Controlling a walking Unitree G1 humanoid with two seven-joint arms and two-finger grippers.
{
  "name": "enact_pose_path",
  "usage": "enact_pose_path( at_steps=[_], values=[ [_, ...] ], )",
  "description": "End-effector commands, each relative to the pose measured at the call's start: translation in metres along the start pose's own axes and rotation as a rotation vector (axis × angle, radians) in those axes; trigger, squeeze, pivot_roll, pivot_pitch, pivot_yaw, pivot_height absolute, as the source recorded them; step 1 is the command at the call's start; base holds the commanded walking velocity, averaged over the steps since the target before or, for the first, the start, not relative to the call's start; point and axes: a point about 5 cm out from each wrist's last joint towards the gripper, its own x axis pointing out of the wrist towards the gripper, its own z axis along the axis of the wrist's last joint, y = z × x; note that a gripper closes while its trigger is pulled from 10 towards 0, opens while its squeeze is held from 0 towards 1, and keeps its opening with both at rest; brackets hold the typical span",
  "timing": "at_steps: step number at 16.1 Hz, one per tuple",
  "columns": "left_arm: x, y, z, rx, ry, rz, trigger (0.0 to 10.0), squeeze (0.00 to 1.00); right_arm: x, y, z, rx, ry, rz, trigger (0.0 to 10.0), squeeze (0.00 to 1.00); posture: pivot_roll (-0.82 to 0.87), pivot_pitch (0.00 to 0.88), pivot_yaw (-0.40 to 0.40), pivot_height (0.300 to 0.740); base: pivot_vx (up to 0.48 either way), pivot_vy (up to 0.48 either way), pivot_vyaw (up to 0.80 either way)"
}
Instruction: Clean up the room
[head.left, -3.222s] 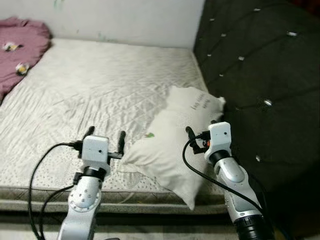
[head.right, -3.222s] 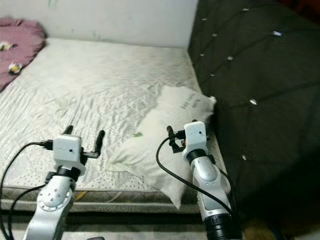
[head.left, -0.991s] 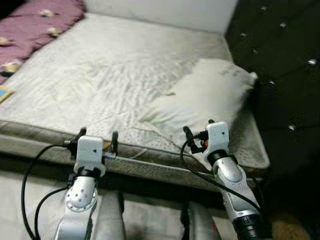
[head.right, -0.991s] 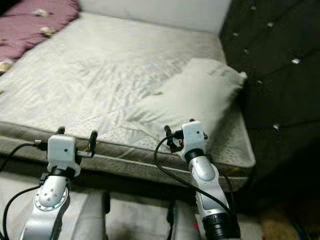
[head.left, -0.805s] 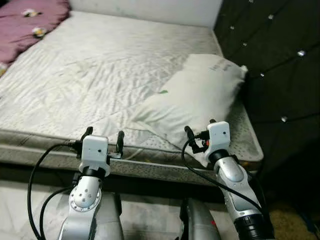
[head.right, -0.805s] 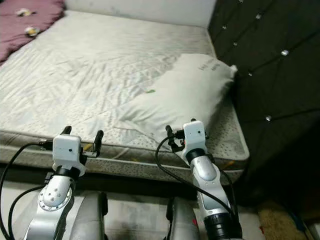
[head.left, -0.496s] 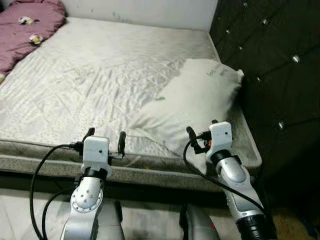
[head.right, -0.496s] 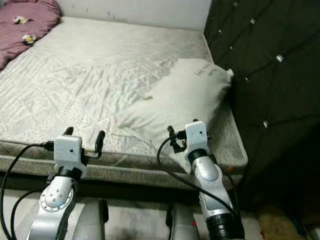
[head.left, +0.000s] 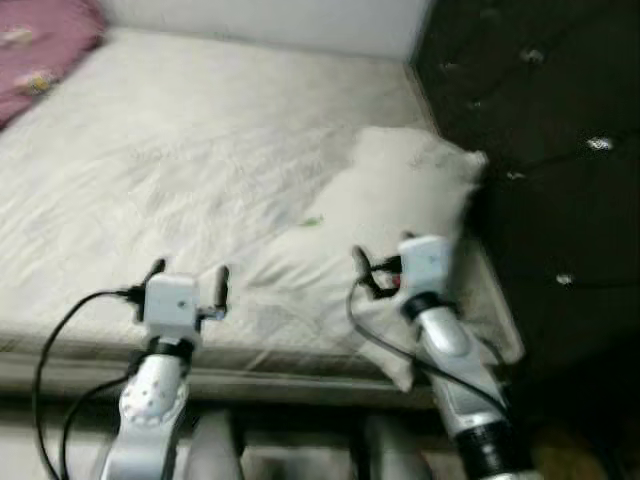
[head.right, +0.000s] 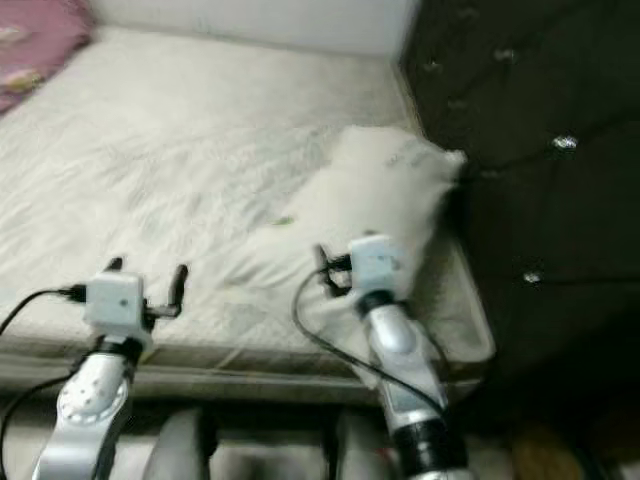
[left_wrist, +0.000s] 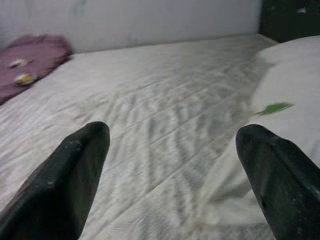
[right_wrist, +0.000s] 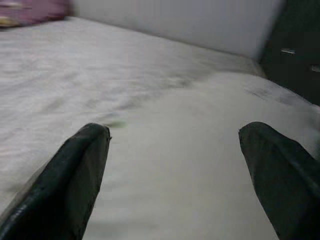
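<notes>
**Both hands poised at the bed's edge**

Your right hand (head.left: 378, 262), fingers apart, hovers over the near end of the white pillow (head.left: 400, 195), which lies on the bed (head.left: 170, 150) against the dark tufted headboard (head.left: 540, 120). Your left hand (head.left: 187, 280), also spread and empty, sits left of it; its wrist view picks out a green speck (left_wrist: 272, 108) on the pillow

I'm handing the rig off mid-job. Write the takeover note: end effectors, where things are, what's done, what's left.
Left end effector: open, empty, held above the near edge of the mattress.
Right end effector: open, empty, over the near end of the white pillow.
The pillow lies askew at the mattress's right side, far corner against the dark tufted headboard. A small green scrap sits on it. A pink blanket is bunched at the far left corner.
Done: nothing held or visibly tidied.
Left: probably straighten the pillow, clear the scrap, deal with the blanket.
</notes>
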Motion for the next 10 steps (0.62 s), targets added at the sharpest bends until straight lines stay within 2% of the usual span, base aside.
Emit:
enact_pose_path(
  at_steps=[1, 5, 10],
  values=[
    [0.0029, -0.0146, 0.0063, -0.014, -0.022, -0.048, 10.0, 0.00, -0.0095, -0.0222, -0.0104, -0.012, 0.047, -0.068, 10.0, 0.00, 0.00, 0.000, -0.074, 0.610, 0.000, 0.000, -0.67],
    [0.0030, -0.0143, 0.0063, -0.008, -0.018, -0.048, 10.0, 0.00, -0.0091, -0.0220, -0.0099, -0.010, 0.046, -0.069, 10.0, 0.00, 0.00, 0.000, -0.074, 0.610, 0.000, 0.000, -0.57],
    [0.0094, -0.0123, 0.0112, 0.023, -0.035, -0.040, 10.0, 0.00, -0.0075, -0.0224, -0.0086, -0.018, 0.044, -0.057, 10.0, 0.00, 0.02, 0.000, -0.092, 0.610, 0.000, 0.000, 0.00]
  ],
)
